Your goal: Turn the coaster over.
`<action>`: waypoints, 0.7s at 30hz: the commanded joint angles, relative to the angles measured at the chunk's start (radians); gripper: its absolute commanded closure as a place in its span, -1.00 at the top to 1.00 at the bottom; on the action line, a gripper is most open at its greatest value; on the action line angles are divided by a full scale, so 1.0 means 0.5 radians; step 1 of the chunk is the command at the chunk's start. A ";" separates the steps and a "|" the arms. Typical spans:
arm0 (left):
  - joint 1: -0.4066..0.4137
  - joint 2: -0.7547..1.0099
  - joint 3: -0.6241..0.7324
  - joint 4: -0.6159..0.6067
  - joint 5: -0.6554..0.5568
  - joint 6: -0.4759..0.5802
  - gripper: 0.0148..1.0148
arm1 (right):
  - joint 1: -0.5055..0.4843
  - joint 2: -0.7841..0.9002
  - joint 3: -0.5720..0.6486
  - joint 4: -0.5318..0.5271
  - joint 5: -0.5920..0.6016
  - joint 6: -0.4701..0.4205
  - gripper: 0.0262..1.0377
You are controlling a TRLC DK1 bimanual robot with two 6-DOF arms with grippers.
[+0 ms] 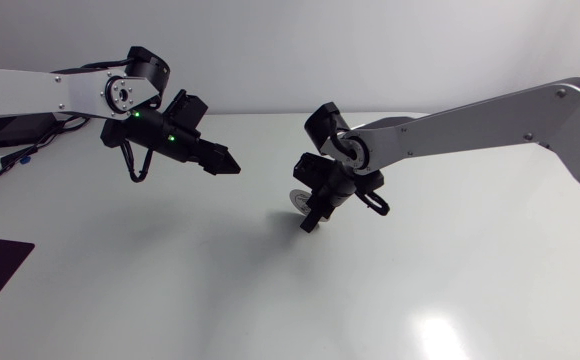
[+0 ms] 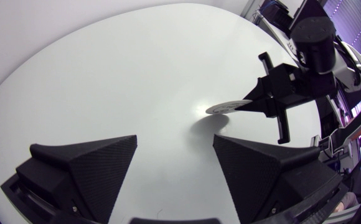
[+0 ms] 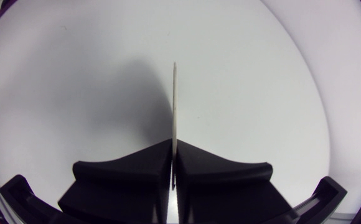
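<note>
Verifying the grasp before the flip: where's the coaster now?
The coaster is near the table's middle in the head view, clamped between the right gripper's fingers; the left gripper is apart from it, on the left side.

Silver-white links [image 1: 470, 130], black joints [image 1: 325, 125], looped black cables [image 1: 135, 165]; green lights [image 1: 137, 114] behind the matte black left gripper [image 1: 232, 166].

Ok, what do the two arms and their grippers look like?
The left arm and right arm have silver-grey links and black joints. The left gripper and right gripper are matte black with broad wedge fingers. Green lights and a looped black cable show near the left gripper.
</note>
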 commanded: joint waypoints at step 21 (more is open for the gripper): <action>0.051 -0.187 -0.316 0.136 -0.123 -0.131 0.92 | 0.443 0.095 -0.287 0.928 0.739 -1.149 -0.96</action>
